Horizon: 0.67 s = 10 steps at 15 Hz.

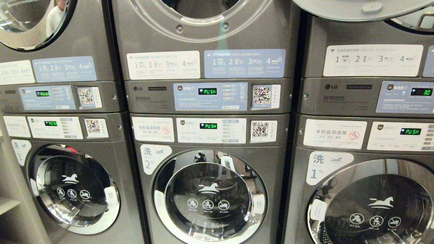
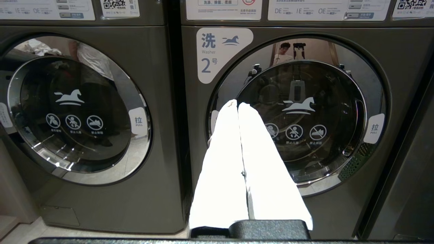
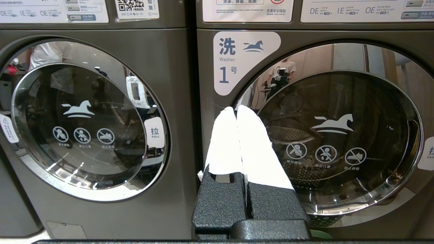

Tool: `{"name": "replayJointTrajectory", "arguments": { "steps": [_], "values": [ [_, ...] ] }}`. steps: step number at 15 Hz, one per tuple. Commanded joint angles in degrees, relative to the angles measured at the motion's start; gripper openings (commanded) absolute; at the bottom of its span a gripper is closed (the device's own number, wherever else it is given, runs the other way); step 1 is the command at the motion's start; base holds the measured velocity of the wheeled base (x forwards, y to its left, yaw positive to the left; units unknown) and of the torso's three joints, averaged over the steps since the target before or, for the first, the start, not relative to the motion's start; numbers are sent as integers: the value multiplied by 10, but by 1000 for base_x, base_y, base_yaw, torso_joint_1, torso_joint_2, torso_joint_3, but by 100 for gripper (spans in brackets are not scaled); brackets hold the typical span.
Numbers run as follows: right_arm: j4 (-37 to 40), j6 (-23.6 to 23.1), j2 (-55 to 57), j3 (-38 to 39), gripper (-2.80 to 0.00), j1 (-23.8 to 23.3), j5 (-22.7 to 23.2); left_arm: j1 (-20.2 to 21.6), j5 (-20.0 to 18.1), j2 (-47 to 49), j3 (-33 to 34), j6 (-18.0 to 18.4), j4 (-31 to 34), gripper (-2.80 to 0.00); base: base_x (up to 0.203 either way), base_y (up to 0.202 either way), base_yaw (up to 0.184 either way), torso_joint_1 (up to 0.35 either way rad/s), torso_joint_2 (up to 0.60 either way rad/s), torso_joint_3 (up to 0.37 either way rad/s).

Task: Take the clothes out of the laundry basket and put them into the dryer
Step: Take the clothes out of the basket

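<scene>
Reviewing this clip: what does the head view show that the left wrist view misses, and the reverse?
Only the head view: the dryer above, its drum opening, the PUSH display, and stack 1's washer. Neither arm appears. Only the left wrist view: the left gripper, jaws shut and empty, and a green perforated reflection in the chrome rim. Both: washer 2's horse-logo door and its neighbour. No clothes are visible.

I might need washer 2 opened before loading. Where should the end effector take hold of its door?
Probably the door's chrome rim at the robot's-right edge, beside the PULL label. Come straight from the front and hook behind the rim. The label marks that edge as the opening side, so the hinge is likely opposite.
</scene>
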Motion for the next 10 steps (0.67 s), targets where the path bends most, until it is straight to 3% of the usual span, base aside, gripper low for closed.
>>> {"name": "replayJointTrajectory", "arguments": {
  "steps": [1,6,10],
  "values": [
    [0,0,-1,0,-280,0,0,0,0,0,0,0,0,-280,0,0,0,0,0,0],
    [0,0,-1,0,-280,0,0,0,0,0,0,0,0,-280,0,0,0,-29,53,11],
    [0,0,-1,0,-280,0,0,0,0,0,0,0,0,-280,0,0,0,-3,28,-157]
  ]
}}
